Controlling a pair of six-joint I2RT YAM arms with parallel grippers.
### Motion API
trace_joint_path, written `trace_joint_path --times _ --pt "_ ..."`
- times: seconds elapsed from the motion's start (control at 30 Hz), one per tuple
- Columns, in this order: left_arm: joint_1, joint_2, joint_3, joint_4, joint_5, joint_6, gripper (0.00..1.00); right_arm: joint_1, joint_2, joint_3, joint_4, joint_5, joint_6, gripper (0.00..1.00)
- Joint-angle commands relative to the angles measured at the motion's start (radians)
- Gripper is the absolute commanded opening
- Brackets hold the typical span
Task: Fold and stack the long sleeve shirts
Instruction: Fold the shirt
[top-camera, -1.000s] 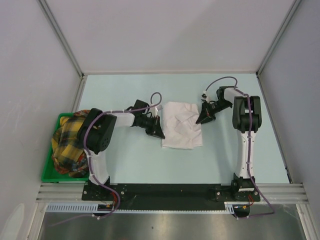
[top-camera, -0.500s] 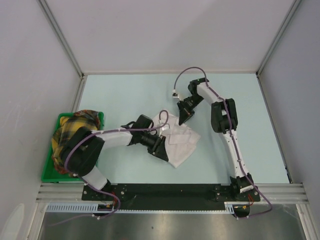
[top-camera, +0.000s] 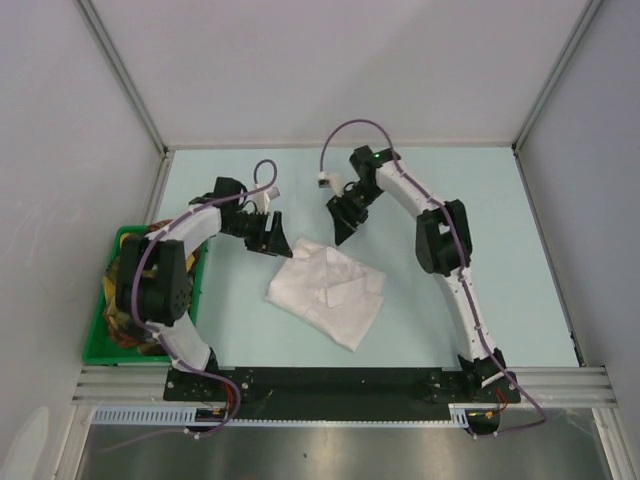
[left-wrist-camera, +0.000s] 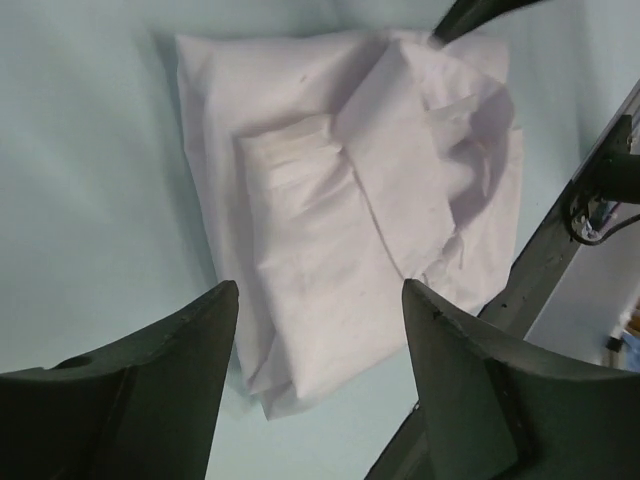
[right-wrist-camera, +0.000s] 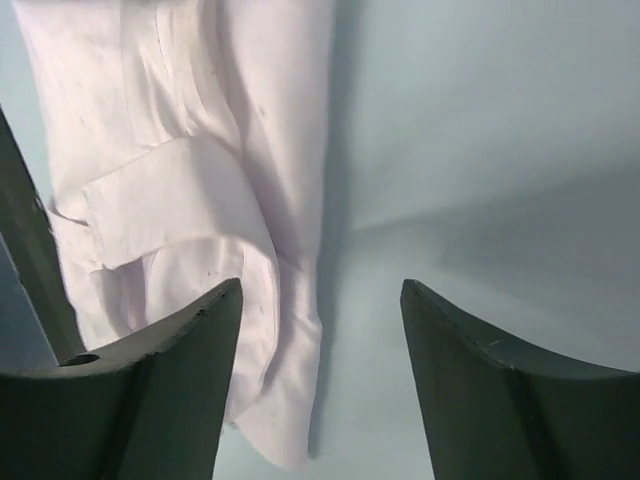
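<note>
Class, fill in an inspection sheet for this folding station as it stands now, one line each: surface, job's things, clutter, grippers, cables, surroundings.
Surface: pale blue table, bare apart from the shirt and the green bin.
Job's things: one folded white shirt, wrinkled, lying flat and skewed; no second shirt seen.
Clutter: green bin at the left edge, holding a yellow plaid cloth.
Grippers: left gripper open, by the shirt's far left corner; right gripper open, beyond its far edge; both empty.
Cables: purple cable looping over the left arm, another over the right.
Surroundings: plain white walls.
</note>
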Motion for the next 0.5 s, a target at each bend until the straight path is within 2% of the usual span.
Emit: trace_joint_path --times 0.0,0.13,0.2,0.33,0.47 --pt "-0.001 0.133 0.047 -0.092 0.025 0.045 0.73 -0.161 -0.192 -0.176 0.105 -0.113 0.210 0.70" --pt "-0.006 0.175 0.048 -0.058 0.017 0.052 0.72 -0.295 -0.304 -0.509 0.162 -0.214 0.292 0.69" --pt "-0.007 0.192 0.041 -0.057 0.008 0.063 0.70 -0.310 -0.350 -0.664 0.188 -0.238 0.289 0.69" --pt "-0.007 0.202 0.002 -0.052 0.010 0.063 0.63 -0.293 -0.407 -0.827 0.303 -0.258 0.365 0.71" --pt "-0.007 0.184 -0.053 -0.034 0.008 0.044 0.62 -0.263 -0.409 -0.881 0.431 -0.220 0.446 0.71"
